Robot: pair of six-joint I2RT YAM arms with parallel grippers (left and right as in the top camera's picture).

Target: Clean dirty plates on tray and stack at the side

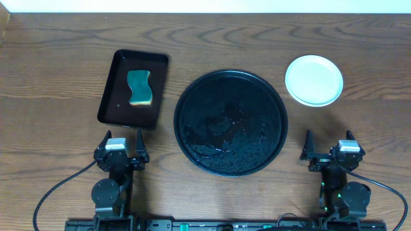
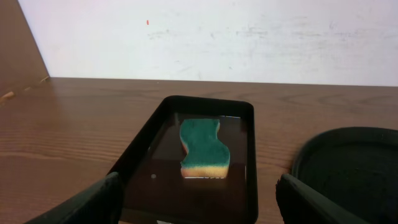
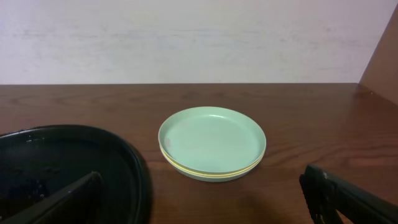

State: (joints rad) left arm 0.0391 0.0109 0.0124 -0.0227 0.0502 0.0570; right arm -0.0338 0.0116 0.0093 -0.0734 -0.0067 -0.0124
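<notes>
One stack of plates [image 1: 314, 80], one round tray [image 1: 182, 96], one rectangular tray [image 1: 110, 96], one sponge [image 1: 140, 87], two grippers.

In the right wrist view the stack [image 3: 212, 143] shows three edges: mint on top, a thin yellow rim under it, and a pale edge at the bottom.

The left gripper [image 1: 123, 136] has its jaws spread wide. It holds nothing and touches nothing. The right gripper [image 1: 329, 137] is the same: jaws wide apart, empty, clear of everything. In the wrist views the dark fingers of the left gripper [image 2: 198, 180] and the right gripper [image 3: 202, 177] sit at the bottom corners of the picture.

The stack sits on the table straight ahead of the right gripper, well apart from it, and just outside the round tray's rim.

The round tray lies between the two grippers: ahead and to the right of the left one [image 2: 348, 155], ahead and to the left of the right one [image 3: 68, 155]. It carries no plate.

The rectangular tray [image 2: 250, 155] is straight ahead of the left gripper, with the sponge [image 2: 204, 149] lying flat inside it.

- **Plates:** round, shallow, smooth and matte, with a low raised rim. The top face looks clean.
- **Round tray:** glossy black with a raised rim. Its floor is wet, with droplets and streaks.
- **Rectangular tray:** glossy black with rounded corners and a reflective floor.
- **Sponge:** wavy hourglass outline, rough teal-green top, yellow foam layer below.
- **Table:** dark brown woodgrain.
</notes>
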